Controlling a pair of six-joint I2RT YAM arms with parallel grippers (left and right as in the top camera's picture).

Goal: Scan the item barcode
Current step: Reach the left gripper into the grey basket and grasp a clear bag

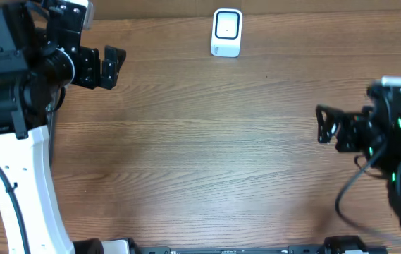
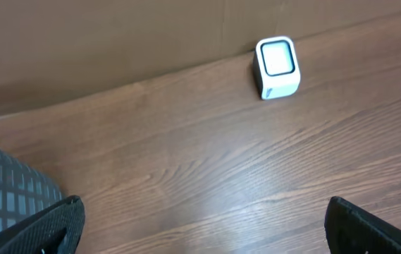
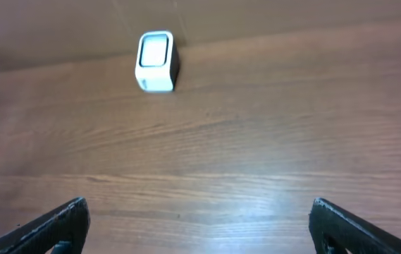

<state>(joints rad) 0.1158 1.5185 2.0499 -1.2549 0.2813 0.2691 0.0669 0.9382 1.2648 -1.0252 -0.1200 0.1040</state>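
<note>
So, the small white box-shaped scanner with the glass window [image 1: 227, 32] is parked at the back edge of the brown wood-grain surface [image 1: 207, 162]. No item with a barcode can be spotted in any view, tbh.

The left hand [image 1: 110, 68] is held off to one side of the scanner, fingers spread fully, nothing gripped. The right hand [image 1: 325, 127] is held well off to the scanner's other side, equally wide and empty.

To do this well, an item probably has to be found and picked up first. Its barcode should then be turned flat toward that window and held steady.

Containers: only a dark gridded thing [image 2: 6, 190] is caught in the left wrist view, well away from the scanner. Maybe a basket, contents can't be told.
</note>
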